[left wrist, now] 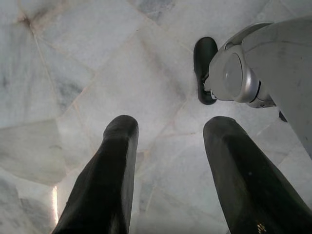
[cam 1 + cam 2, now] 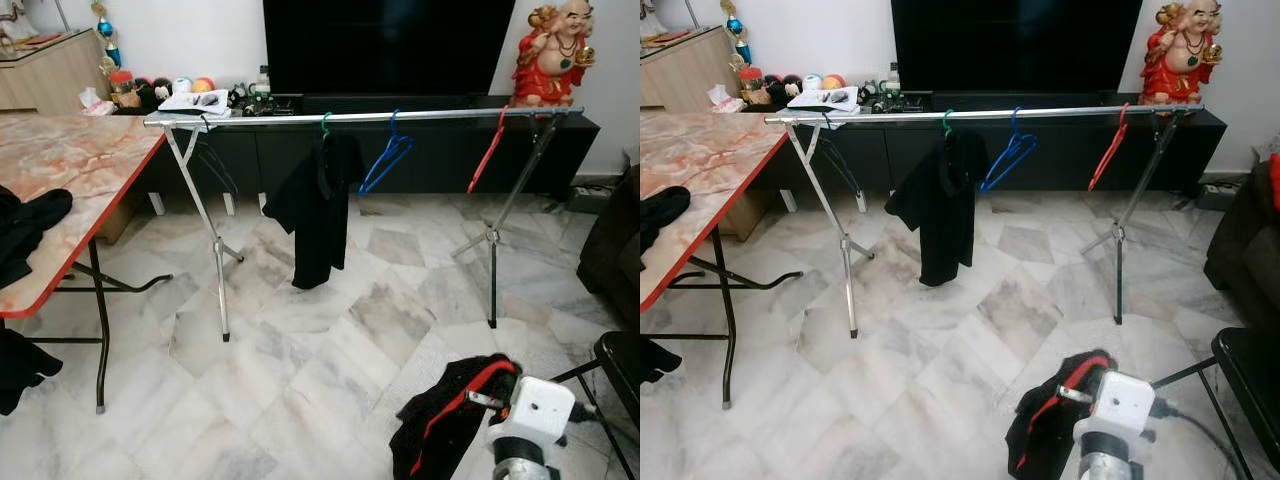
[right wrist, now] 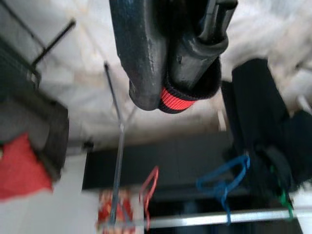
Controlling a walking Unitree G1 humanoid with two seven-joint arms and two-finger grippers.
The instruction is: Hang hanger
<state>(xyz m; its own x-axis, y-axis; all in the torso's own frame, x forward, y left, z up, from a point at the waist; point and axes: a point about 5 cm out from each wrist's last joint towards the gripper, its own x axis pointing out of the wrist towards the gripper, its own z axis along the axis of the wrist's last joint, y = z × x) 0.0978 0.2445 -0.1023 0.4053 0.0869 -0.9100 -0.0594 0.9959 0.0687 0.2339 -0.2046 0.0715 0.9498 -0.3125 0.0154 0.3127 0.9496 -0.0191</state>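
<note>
Holding a black and red garment [image 2: 450, 415] low in front of the robot, the right gripper [image 3: 173, 87] has its two black fingers squeezed tight on a red and black edge of the cloth. It looks like this garment is on a hanger, but the blur makes that hard to be sure of. The rail [image 2: 360, 116] of the drying rack stands well ahead across the marble floor [image 2: 300, 350]. On the rail hang a black shirt [image 2: 315, 205] on a green hook, an empty blue hanger [image 2: 385, 160] and an empty red hanger [image 2: 487, 150]. The left gripper [image 1: 168, 170] hangs down over the floor with its fingers spread apart and nothing between them. A table [image 2: 70, 170] with dark clothes on it stands on the left. The step now seems to be carrying the garment to the rack. Next the robot likely needs to walk closer, lift the right arm up high, and drop the hook over a bare part of the rail, maybe between the blue and red hangers.
</note>
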